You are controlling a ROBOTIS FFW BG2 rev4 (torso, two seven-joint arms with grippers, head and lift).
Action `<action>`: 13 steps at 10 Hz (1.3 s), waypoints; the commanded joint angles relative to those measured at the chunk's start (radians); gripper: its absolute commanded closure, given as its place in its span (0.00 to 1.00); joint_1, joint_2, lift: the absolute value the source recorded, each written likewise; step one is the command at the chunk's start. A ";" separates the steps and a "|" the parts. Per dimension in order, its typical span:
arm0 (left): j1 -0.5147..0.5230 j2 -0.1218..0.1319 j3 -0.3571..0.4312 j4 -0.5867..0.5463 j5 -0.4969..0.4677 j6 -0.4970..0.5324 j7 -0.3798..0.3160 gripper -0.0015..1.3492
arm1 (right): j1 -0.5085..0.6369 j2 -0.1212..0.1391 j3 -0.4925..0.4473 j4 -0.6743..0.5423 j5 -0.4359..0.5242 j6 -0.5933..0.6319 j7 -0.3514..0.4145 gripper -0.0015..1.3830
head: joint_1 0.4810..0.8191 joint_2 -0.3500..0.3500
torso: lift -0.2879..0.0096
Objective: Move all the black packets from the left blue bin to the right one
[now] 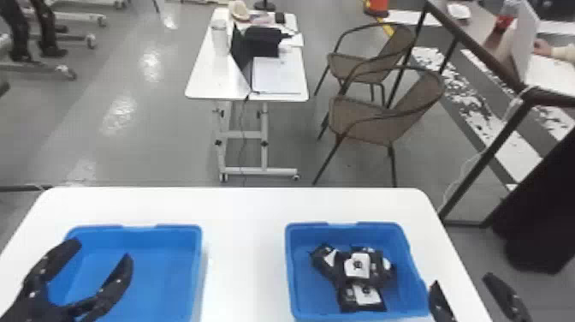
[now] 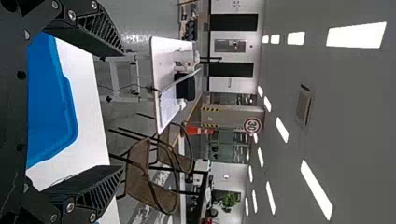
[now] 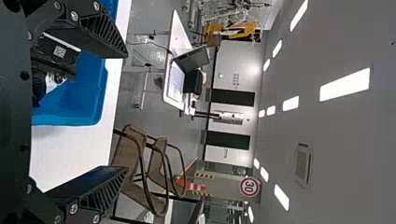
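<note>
The black packets [image 1: 357, 266] lie heaped in the right bin [image 1: 289, 261], where the task wants them, so the job looks done or nearly so. The left gripper [image 1: 101, 251] stands over the left bin [image 1: 197, 265], fingers spread and holding nothing, perhaps ready for any leftover. The right gripper [image 1: 462, 281], also spread and without a load, sits just right of the right bin, likely to leave the pile undisturbed.

Blk packets [image 1: 358, 270] – piled, R bin [image 1: 309, 278]
</note>
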 commanded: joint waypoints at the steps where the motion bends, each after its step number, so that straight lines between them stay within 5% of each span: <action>1: 0.000 0.000 -0.005 0.005 0.008 0.002 0.000 0.13 | 0.001 0.001 0.002 0.002 0.000 0.005 0.000 0.12 | 0.63 0.34 | 0.97; 13: -0.006 0.011 -0.020 0.016 0.031 0.011 0.000 0.13 | -0.008 0.001 0.003 -0.003 -0.008 0.019 0.006 0.12 | 0.63 0.33 | 0.97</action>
